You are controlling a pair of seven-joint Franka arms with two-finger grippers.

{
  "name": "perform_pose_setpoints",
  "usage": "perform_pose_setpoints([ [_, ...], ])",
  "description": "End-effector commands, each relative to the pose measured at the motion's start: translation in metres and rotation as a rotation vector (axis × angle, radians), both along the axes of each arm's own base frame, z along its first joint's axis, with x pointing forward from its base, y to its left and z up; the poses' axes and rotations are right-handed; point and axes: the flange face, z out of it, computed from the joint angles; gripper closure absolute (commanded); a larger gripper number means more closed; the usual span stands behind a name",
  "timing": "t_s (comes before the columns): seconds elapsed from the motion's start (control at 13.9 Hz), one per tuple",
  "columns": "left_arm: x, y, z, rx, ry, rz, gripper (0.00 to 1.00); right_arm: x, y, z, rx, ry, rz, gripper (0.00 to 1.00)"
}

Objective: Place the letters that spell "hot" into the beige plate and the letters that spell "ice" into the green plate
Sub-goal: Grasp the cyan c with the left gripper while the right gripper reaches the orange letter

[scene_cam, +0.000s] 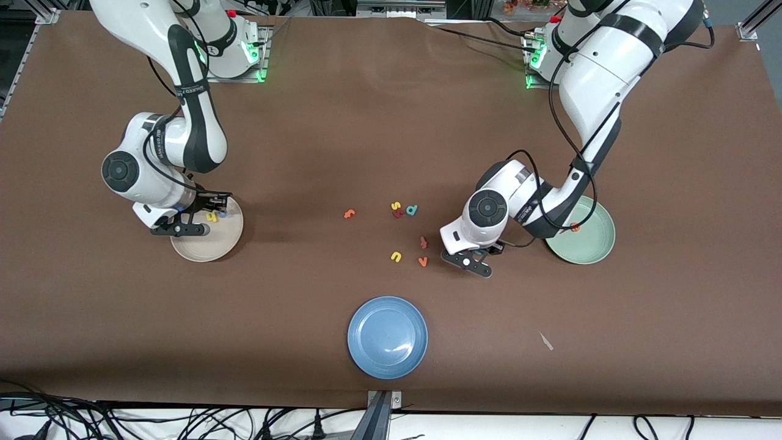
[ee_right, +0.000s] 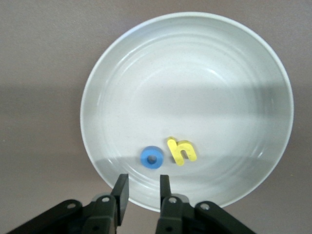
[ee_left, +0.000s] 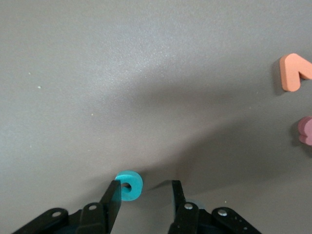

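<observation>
The beige plate holds the blue o and the yellow h. My right gripper hangs open over that plate's rim, nothing between its fingers. My left gripper is low over the table beside the loose letters, open, with the teal c against one fingertip and not clamped. The green plate holds an orange letter. An orange letter and a dark red one lie on the table between the plates.
A yellow s, teal d, reddish letter, yellow u and orange v lie mid-table. The blue plate sits nearer the front camera. The left arm's forearm crosses the green plate's edge.
</observation>
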Motion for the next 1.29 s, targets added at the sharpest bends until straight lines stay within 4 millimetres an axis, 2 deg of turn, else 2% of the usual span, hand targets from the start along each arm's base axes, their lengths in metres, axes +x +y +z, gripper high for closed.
perform_pose_setpoints([
  [0.0, 0.007, 0.009, 0.017, 0.053, -0.007, -0.001, 0.52, -0.002, 0.004, 0.004, 0.018, -0.013, -0.008, 0.0],
  [0.07, 0.008, 0.011, 0.019, 0.055, -0.006, -0.002, 0.52, -0.001, 0.013, 0.005, 0.013, -0.015, -0.078, 0.0],
  [0.22, 0.011, 0.016, 0.021, 0.053, -0.007, -0.006, 0.52, 0.005, 0.069, 0.014, 0.002, -0.035, -0.267, 0.0],
  [0.36, 0.008, 0.013, 0.015, 0.051, -0.002, -0.006, 0.52, 0.017, 0.128, 0.018, -0.005, -0.054, -0.43, 0.0],
  [0.58, 0.004, 0.007, 0.004, 0.037, -0.005, -0.014, 0.52, 0.026, 0.193, 0.013, -0.015, -0.065, -0.638, 0.0],
  [0.65, 0.005, 0.007, 0.004, 0.032, -0.009, -0.013, 0.53, 0.028, 0.208, 0.01, -0.017, -0.067, -0.687, 0.0],
  [0.79, 0.003, 0.006, 0.002, 0.033, -0.006, -0.015, 0.59, 0.026, 0.232, 0.001, -0.015, -0.065, -0.733, 0.0],
  [1.01, 0.004, 0.007, 0.0, 0.047, -0.017, -0.033, 0.59, 0.027, 0.266, -0.011, 0.007, -0.057, -0.802, 0.0],
  [1.22, 0.004, 0.008, -0.001, 0.057, -0.022, -0.043, 0.59, 0.03, 0.291, -0.015, 0.015, -0.064, -0.846, 0.0],
])
